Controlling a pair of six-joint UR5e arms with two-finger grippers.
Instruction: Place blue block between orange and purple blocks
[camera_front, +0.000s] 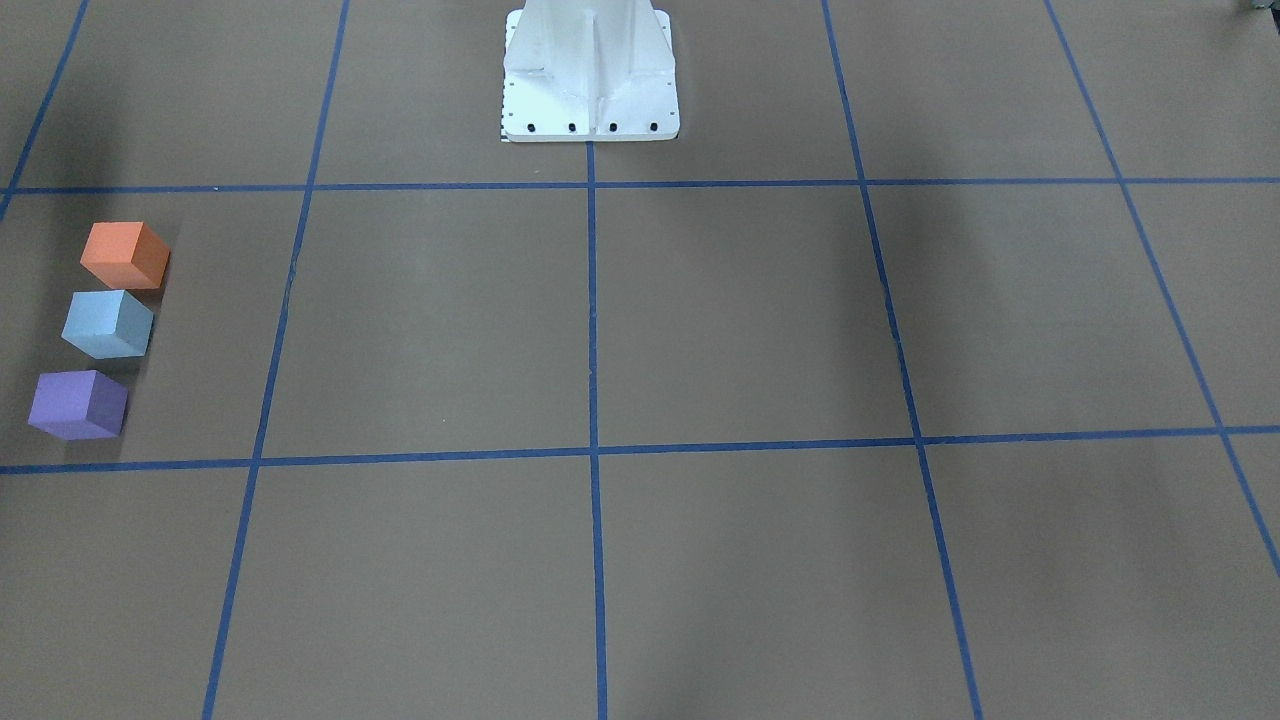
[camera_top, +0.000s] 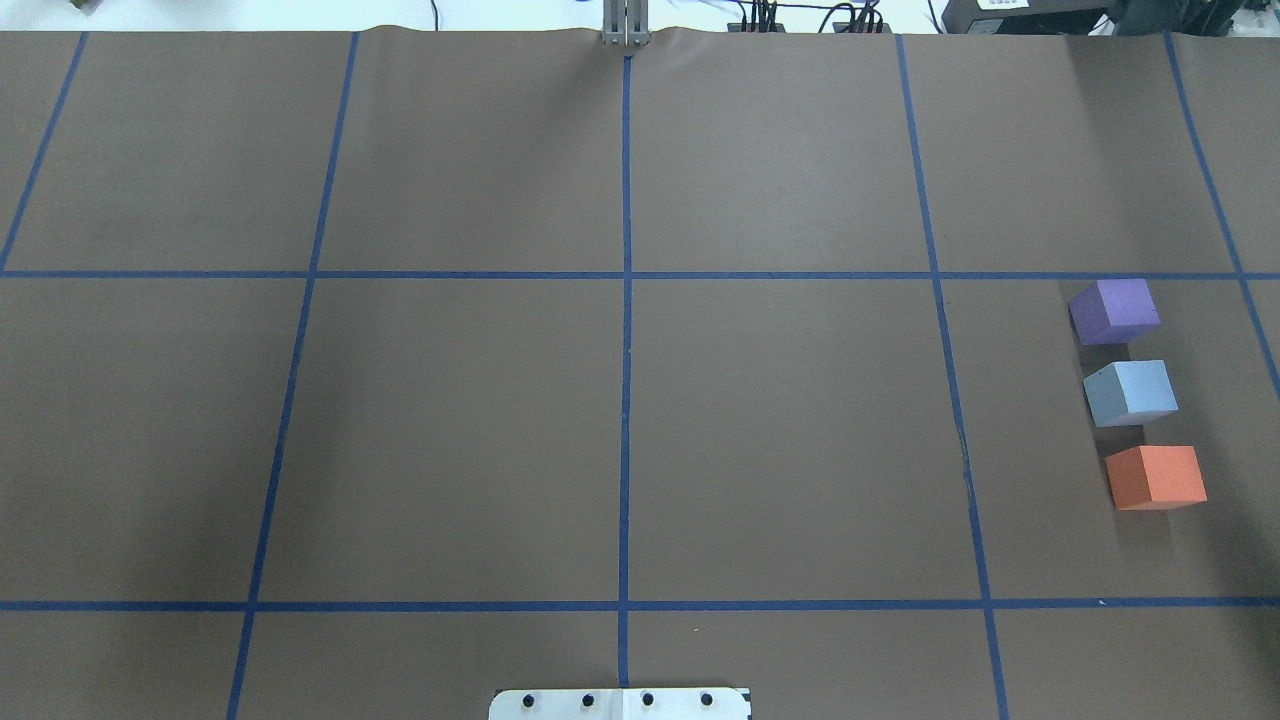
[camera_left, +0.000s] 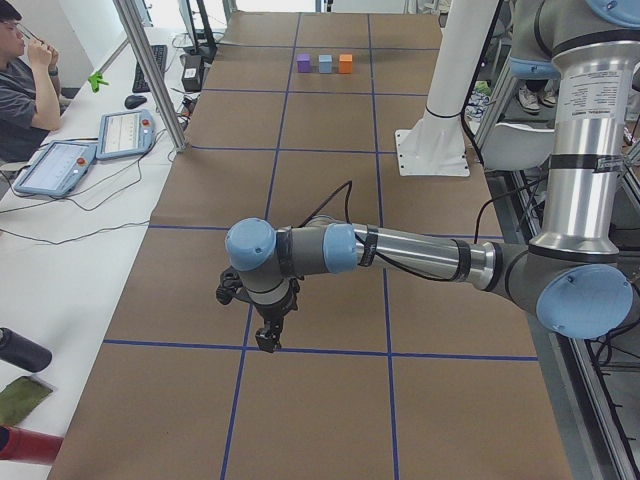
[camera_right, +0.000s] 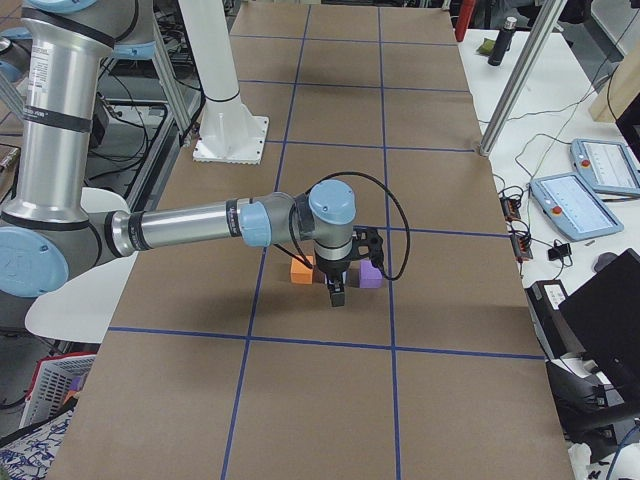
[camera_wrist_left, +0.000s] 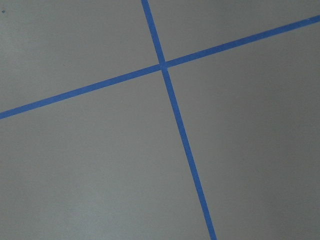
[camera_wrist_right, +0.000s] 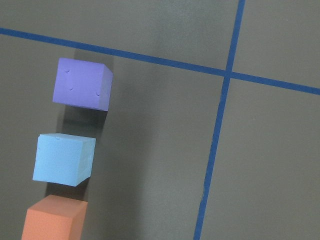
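The blue block (camera_top: 1130, 393) sits on the table in a row between the purple block (camera_top: 1114, 311) and the orange block (camera_top: 1155, 477), with small gaps on both sides. The front view shows the same row: orange (camera_front: 125, 255), blue (camera_front: 108, 324), purple (camera_front: 78, 404). The right wrist view looks down on purple (camera_wrist_right: 82, 83), blue (camera_wrist_right: 64, 159) and orange (camera_wrist_right: 54, 219). My right gripper (camera_right: 337, 295) hangs above the row, and I cannot tell if it is open. My left gripper (camera_left: 267, 340) hovers over bare table far from the blocks, state unclear.
The brown table cover carries a grid of blue tape lines (camera_top: 626, 275). The white robot base (camera_front: 590, 75) stands at the middle of the robot's side. Operators' tablets (camera_left: 125, 133) and cables lie beside the far long edge.
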